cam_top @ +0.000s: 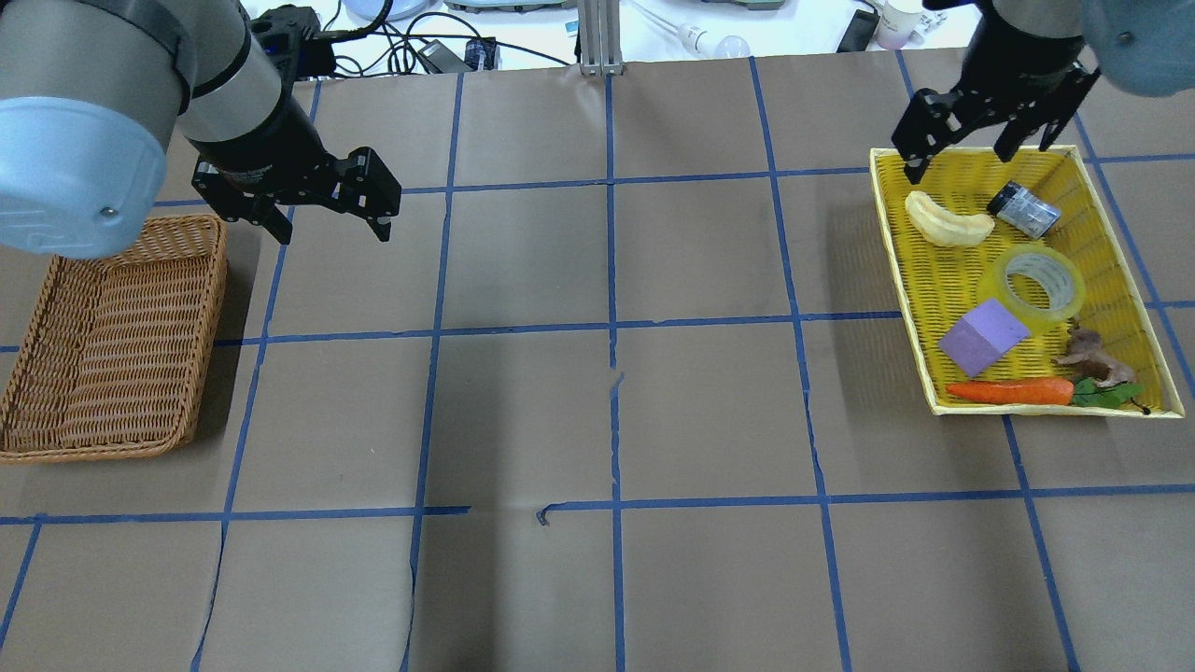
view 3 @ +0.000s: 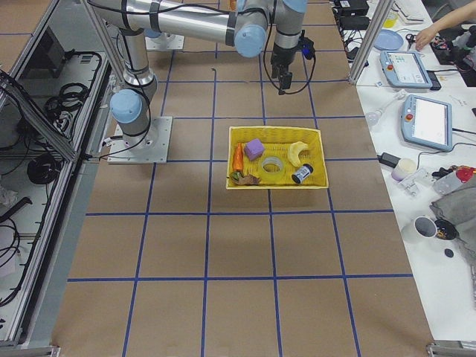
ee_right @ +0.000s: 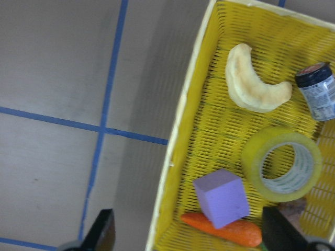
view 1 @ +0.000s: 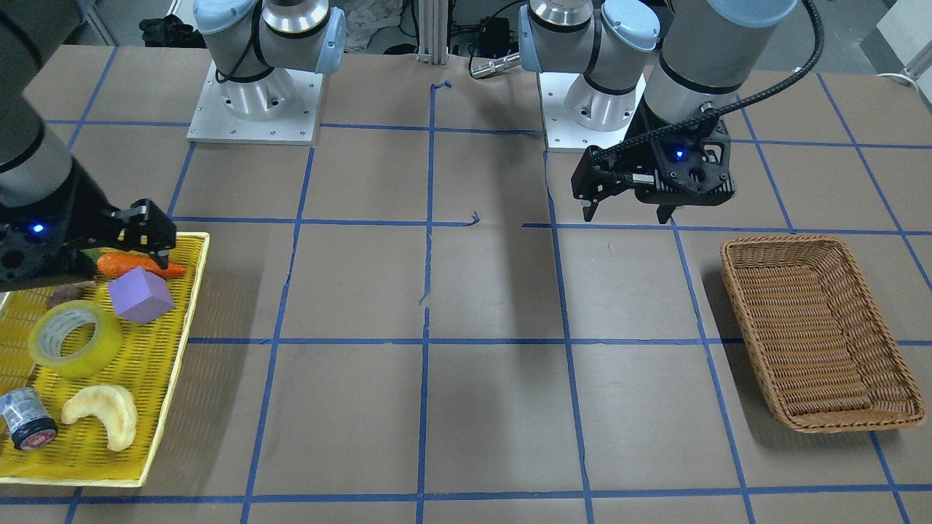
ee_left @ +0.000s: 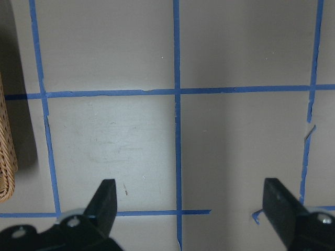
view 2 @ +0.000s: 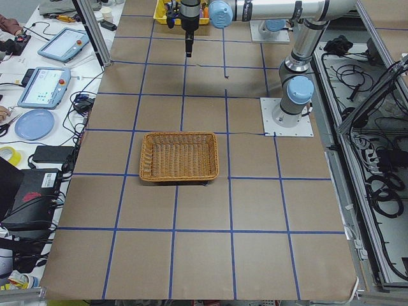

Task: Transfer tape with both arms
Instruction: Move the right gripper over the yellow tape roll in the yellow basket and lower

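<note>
at three o'clock in the overhead view, we find the tape (cam_top: 1038, 285) lying hole-up in the yellow tray (cam_top: 943, 280), a purple block (cam_top: 983, 338) just beside it at seven o'clock. the right gripper (cam_top: 962, 161) hovers over the tray's far end, fingers wide apart, empty; the left gripper (cam_top: 331, 229), likewise wide and empty, hangs by the wicker basket (cam_top: 112, 336). we judge the roll light, stiff, slick: pinch its wall, one finger inside the core.

- Overhead and front-facing cameras look steeply down from opposite sides of the table (cam_top: 607, 420).
- Two end cameras look along it from farther off.
- Wrist cameras look down closely; the right one shares the yellow tray (ee_right: 183, 130) with the fixed views.
</note>
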Controlling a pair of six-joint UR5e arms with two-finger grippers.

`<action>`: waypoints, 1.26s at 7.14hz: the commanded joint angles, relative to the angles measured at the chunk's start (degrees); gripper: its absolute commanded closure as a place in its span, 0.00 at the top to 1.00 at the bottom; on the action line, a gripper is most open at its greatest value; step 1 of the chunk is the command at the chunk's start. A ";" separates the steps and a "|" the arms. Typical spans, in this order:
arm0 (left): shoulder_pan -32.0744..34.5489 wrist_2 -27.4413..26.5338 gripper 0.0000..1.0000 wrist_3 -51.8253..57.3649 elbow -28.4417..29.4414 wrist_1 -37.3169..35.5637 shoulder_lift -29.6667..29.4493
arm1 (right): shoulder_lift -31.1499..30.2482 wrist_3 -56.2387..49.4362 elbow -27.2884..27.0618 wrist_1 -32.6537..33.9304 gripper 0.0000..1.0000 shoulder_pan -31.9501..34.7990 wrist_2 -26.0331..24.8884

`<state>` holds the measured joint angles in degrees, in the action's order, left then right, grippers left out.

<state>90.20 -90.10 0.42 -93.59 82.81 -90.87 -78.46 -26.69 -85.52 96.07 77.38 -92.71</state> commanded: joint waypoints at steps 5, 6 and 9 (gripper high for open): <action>0.33 0.01 1.00 -0.07 -0.10 -0.02 -0.18 | 11.90 -42.90 -12.35 29.11 1.00 -17.32 -0.03; 0.42 0.01 1.00 -0.07 -0.10 -0.02 -0.18 | 13.75 -44.40 -13.52 31.35 0.81 -17.78 0.24; 0.42 0.01 1.00 -0.07 -0.10 -0.02 -0.18 | 14.91 -44.24 -15.01 31.46 0.42 -17.96 0.95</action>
<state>90.61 -90.09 0.35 -93.69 82.82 -91.05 -63.84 -70.84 -99.64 127.36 59.50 -91.98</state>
